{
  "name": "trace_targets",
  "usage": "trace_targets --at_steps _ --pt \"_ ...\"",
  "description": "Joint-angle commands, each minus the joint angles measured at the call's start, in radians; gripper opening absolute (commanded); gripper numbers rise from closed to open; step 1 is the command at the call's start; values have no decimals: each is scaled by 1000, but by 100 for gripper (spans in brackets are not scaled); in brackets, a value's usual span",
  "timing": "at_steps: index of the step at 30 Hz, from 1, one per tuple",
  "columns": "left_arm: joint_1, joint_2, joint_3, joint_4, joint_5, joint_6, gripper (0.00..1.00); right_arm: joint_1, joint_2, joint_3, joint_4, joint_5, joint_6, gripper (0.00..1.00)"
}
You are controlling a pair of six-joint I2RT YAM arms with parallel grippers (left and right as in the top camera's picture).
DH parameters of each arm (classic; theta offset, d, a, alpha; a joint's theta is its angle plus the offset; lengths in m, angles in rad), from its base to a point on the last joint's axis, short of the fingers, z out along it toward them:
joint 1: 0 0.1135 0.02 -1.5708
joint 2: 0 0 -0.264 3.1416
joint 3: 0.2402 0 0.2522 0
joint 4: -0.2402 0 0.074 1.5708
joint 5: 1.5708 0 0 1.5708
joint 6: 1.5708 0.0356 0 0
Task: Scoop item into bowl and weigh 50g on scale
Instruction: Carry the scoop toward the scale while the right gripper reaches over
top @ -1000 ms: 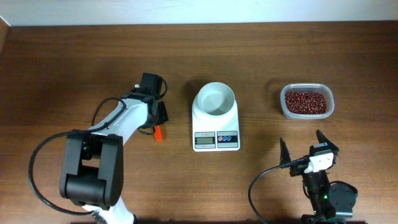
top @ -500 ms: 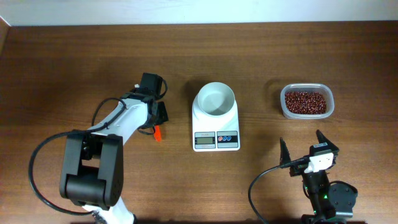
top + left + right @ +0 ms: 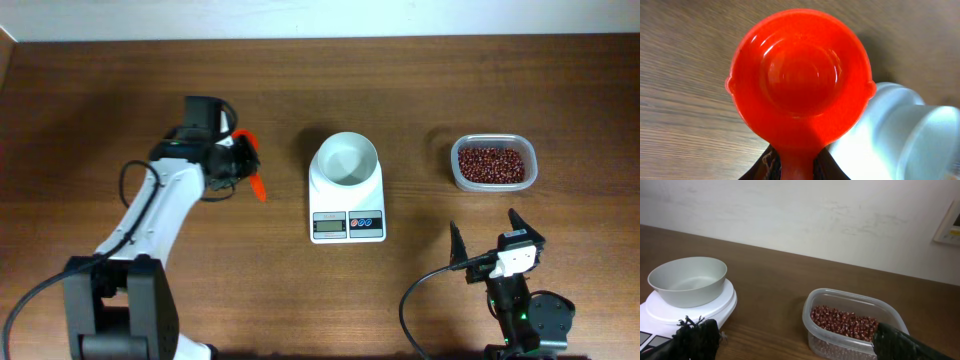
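**Red scoop in left gripper, beans in the tub**

Left of the scale point(image 3: 347, 226), over the bare table point(image 3: 120, 80): left gripper point(image 3: 240, 162) pinched narrow on the handle of a red scoop point(image 3: 258, 184). From the left wrist, round scoop cup point(image 3: 800, 80) facing the camera, glossy and empty, its handle running down between the fingers at the lower edge of the view.

At the middle of the table, white scale with display and buttons toward the near edge. On its platform, at the far end, the white bowl point(image 3: 347, 160), upright, nothing in it.

To the right, well apart from the scale, a clear plastic tub point(image 3: 455, 172) holding the red-brown beans point(image 3: 491, 164) in a loose layer.

Nearer than the tub, right gripper point(image 3: 490, 238) spread wide, holding nothing. From the right wrist, black fingertips at either lower corner, bowl point(image 3: 687, 280) on scale point(image 3: 715, 307) at left, tub point(image 3: 812, 305) of beans point(image 3: 842, 322) at right.
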State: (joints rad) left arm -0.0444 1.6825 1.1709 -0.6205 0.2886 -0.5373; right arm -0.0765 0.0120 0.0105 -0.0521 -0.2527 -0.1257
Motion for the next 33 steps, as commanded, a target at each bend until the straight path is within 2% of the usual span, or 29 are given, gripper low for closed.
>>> trace_targets --at_steps 1,4,9,15,19,23,26,29,33 --pt "74 -15 13 -1 360 -79 7 5 -5 -5 -4 -2 10 99" --pt "85 -15 13 -1 459 -180 7 5 -5 -5 -4 -2 10 99" --pt "84 -15 13 -1 521 -373 3 5 -5 -5 -4 -2 10 99" --pt "84 -15 13 -1 536 -375 8 4 -5 -5 -1 11 -1 99" --pt "84 -15 13 5 593 -375 0 4 -5 -5 12 13 0 99" --pt "84 -15 13 6 632 -375 0 4 -5 -5 97 -30 27 99" --pt "84 -15 13 10 718 -375 0 4 -5 10 157 -104 45 99" --pt "84 -15 13 26 768 -404 0 4 13 85 127 -103 132 99" --pt "84 -15 13 29 797 -458 0 4 153 279 23 -103 143 99"
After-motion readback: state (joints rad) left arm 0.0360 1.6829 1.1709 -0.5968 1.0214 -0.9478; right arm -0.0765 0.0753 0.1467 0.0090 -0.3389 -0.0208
